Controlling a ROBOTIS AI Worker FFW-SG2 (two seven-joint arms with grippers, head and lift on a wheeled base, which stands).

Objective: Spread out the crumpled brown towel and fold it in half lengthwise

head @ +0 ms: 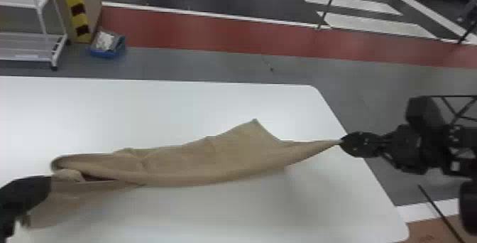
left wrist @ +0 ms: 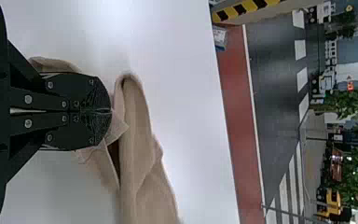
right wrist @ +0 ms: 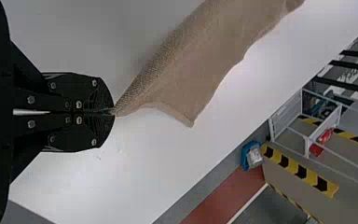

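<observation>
Now, pinching the brown towel [head: 213,160] over the table [head: 177,107] with the left pincer [left wrist: 111,111] and, by a tip, the right pincer [right wrist: 114,112]; maybe risking a slip from tugging hard, or lumps from the curled left end [head: 96,162].

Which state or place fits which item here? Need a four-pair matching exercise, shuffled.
Items
1. brown towel
2. right end effector
3. table
4. blue container

States/places
A. on the floor, beyond the far edge of the work surface
B. white, with rounded corners
C. in loose, uneven folds
D. shut on a narrow, drawn-out tip of fabric

Pairs: 1-C, 2-D, 3-B, 4-A
</observation>
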